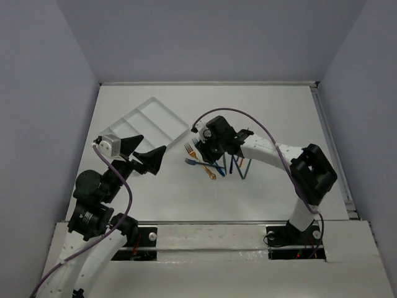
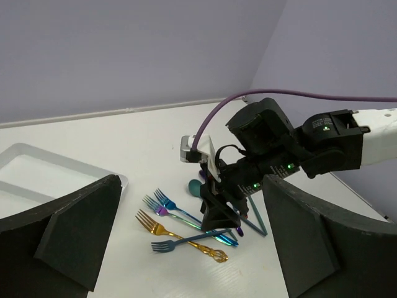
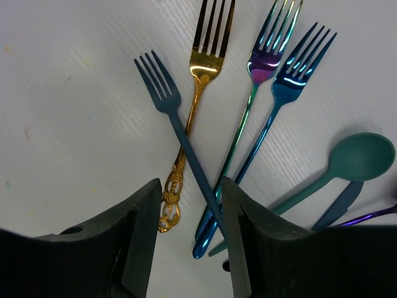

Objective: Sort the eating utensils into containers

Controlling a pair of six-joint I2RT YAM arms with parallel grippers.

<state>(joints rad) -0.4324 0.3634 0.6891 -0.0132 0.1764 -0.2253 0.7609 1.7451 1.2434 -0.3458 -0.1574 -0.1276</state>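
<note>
Several forks lie fanned and crossed on the white table: a gold fork [image 3: 201, 68], a matte dark blue fork [image 3: 162, 99] across it, an iridescent purple-teal fork [image 3: 263, 62] and a shiny blue fork [image 3: 291, 81]. A teal spoon [image 3: 360, 158] and a dark blue knife [image 3: 338, 208] lie beside them. My right gripper [image 3: 189, 217] is open just above the handle ends, with the dark blue fork's handle between its fingers, close to the right finger [image 3: 248, 242]. My left gripper [image 2: 192, 205] is open, empty and raised, by the tray's near end. The translucent white tray [image 1: 152, 121] looks empty.
The right arm [image 1: 273, 152] reaches in from the right over more thin utensils [image 1: 242, 166] that stick out under it. The tray's corner shows at the left of the left wrist view [image 2: 37, 167]. Grey walls stand round the table.
</note>
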